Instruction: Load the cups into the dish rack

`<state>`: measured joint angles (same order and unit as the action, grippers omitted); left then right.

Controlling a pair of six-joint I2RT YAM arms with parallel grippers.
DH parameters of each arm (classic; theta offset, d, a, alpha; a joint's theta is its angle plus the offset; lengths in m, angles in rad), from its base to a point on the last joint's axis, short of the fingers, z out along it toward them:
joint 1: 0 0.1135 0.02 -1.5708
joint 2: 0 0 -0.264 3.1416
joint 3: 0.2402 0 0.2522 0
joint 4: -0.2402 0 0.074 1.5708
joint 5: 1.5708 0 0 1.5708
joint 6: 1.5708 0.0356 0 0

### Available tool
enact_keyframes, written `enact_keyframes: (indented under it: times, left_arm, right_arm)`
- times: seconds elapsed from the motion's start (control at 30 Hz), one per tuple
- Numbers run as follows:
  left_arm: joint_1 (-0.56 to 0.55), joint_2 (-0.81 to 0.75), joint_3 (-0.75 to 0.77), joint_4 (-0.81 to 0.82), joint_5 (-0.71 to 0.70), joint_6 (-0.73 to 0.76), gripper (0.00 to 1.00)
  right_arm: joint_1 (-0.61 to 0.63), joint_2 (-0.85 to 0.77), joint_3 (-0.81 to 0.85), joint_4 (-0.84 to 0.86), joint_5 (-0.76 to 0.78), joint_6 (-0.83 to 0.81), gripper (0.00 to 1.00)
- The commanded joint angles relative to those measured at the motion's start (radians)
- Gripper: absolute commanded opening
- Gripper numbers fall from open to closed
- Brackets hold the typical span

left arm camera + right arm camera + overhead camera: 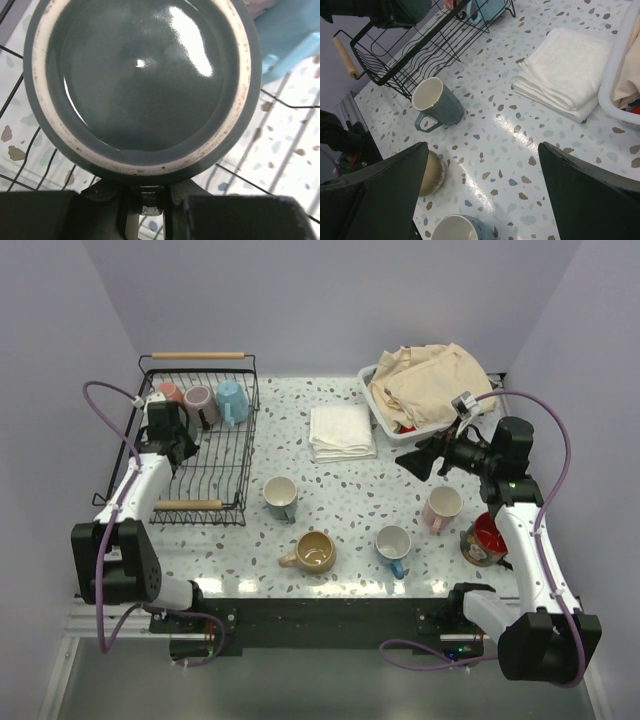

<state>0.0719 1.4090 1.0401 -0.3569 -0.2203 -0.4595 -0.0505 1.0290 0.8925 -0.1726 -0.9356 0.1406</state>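
While the left end effector is clamped on a dark grey-teal mug, nine mugs can be counted in all: one held, three lying in the dish rack and five out on the bench. The held mug hangs over the rack's wires with its base turned towards the wrist camera.

Just beyond that end effector, three mugs line the rack's far end: a pink mug, a mauve mug and a light blue mug. The rack carries two wooden handles, a far handle and a near handle.

Between the two end effectors, a lighter grey-teal mug stands just off the rack's near right corner. A tan mug stands closer to the arm bases. One folded white towel lies farther back. A white mug with a blue handle comes next.

The right end effector hovers above the bench with its fingers spread wide and nothing between them. Nearer the bases from it stands a pale pink mug. To the right of that mug, beside the right forearm, is a dark patterned mug with a red inside. Behind this end effector, one white tub holds a heap of beige cloth. Something red shows at the tub's near edge, too hidden to identify.
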Motion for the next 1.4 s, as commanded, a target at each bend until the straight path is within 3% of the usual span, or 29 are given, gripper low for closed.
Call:
enact_keyframes:
  times: [0.0, 0.47, 0.9, 1.37]
  left_arm:
    - [0.028, 0.077, 0.07, 0.125, -0.076, 0.047, 0.0]
    - [0.071, 0.341, 0.235, 0.107, -0.133, 0.087, 0.0]
    - [0.086, 0.449, 0.324, 0.087, -0.113, 0.084, 0.01]
    - [0.097, 0.461, 0.362, 0.064, -0.062, 0.075, 0.46]
  right_arm:
    - [0.001, -0.02, 0.013, 0.015, -0.003, -0.03, 0.96]
    - [0.0, -0.014, 0.028, -0.021, 0.034, -0.065, 0.97]
    - [0.0, -0.006, 0.033, -0.031, 0.041, -0.081, 0.97]
    - [0.0, -0.001, 0.036, -0.041, 0.049, -0.098, 0.97]
